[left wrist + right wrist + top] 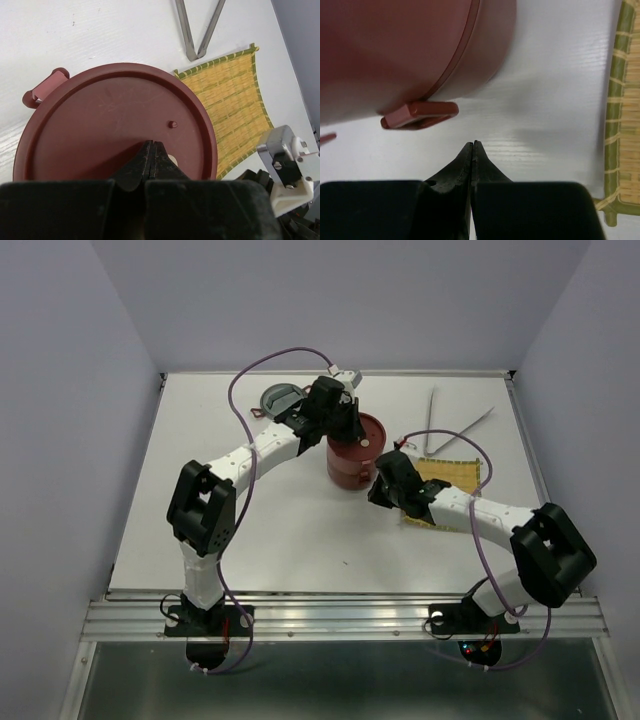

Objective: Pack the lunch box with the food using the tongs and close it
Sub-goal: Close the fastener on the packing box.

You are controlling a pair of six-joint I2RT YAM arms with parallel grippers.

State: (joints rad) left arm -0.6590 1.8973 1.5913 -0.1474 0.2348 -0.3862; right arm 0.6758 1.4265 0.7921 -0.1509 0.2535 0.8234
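Now | left gripper [151, 145] closed, empty, over lid [100, 125] | right gripper [472, 145] closed, empty, between lunch box [395, 50] and mat [624, 100] edge.

lunch box [100, 125]: matt red plastic | mat [235, 105]: woven straw | tongs [183, 25]: metal

The top edge of the left wrist view is cutting off the tongs [185, 27], and low in the frame the left gripper [152, 145] is covering part of the lid's [100, 125] pale dot. In the right wrist view the lunch box [405, 45] is showing blurred and running off the upper left, and the right edge is cropping the mat [622, 90].
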